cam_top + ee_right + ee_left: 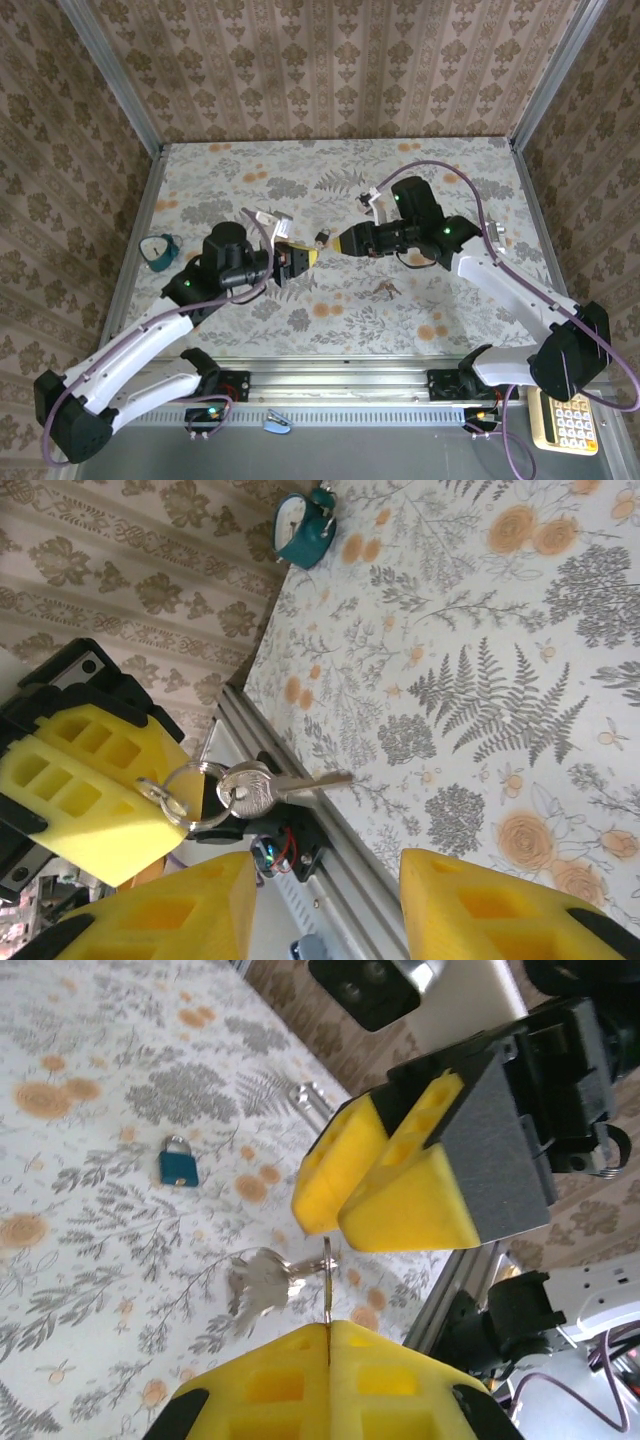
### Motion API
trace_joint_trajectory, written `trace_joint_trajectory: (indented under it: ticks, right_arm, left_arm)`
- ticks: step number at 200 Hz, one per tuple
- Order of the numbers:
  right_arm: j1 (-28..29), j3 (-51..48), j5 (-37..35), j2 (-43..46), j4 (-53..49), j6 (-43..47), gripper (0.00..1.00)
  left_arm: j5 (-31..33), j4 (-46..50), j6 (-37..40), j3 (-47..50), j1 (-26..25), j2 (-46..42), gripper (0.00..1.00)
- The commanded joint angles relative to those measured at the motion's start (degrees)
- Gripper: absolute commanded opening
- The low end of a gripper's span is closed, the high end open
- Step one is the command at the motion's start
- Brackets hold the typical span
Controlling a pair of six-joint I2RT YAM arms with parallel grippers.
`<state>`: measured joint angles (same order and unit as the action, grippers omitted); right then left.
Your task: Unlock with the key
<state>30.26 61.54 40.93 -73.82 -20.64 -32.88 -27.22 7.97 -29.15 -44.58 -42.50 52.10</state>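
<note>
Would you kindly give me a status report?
Left gripper shut on key ring, keys dangling. Right gripper open, facing it. Padlock on table, untouched. No obstruction seen.

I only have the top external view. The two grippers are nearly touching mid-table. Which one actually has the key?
Observer: The left gripper. In its wrist view, its fingers are pinched shut on the key ring.
Operator: Has the right one got hold of anything?
Observer: No. In the right wrist view the right gripper is open, and the keys hang just beyond it, not inside the gap.
Operator: Where's the lock?
Observer: The blue padlock lies flat on the table, apart from both grippers. Its shackle looks closed.
</note>
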Motion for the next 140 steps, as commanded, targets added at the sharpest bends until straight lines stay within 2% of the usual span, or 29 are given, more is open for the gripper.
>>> trace_joint_trajectory:
  ticks: [1, 40, 71, 92, 118, 140]
  right_arm:
    - [-0.2, -2.6, 1.9, 3.2, 8.8, -2.2, 0.41]
    - [-0.2, -6.1, 5.1, 5.7, 16.9, -3.7, 0.46]
    - [-0.1, -7.8, 7.6, 5.8, 20.3, -4.5, 0.41]
    - [0.2, -8.2, 8.5, 5.6, 21.2, -4.7, 0.39]
    - [0.6, -8.2, 9.3, 5.4, 20.9, -3.9, 0.43]
    - [0.9, -7.9, 10.5, 5.3, 19.9, -2.9, 0.40]
  left_arm:
    - [-3.2, 6.5, 3.6, -3.4, 0.6, 1.8, 0.00]
    - [-8.8, 7.5, 4.8, -6.4, 1.1, 5.8, 0.00]
    - [-14.7, 5.7, 4.3, -7.4, 1.3, 7.6, 0.00]
    - [-15.8, 4.7, 3.9, -7.6, 1.4, 8.0, 0.00]
    - [-16.7, 2.2, 2.7, -6.9, 1.4, 7.6, 0.00]
    - [-16.7, 1.8, 2.4, -6.5, 1.5, 7.2, 0.00]
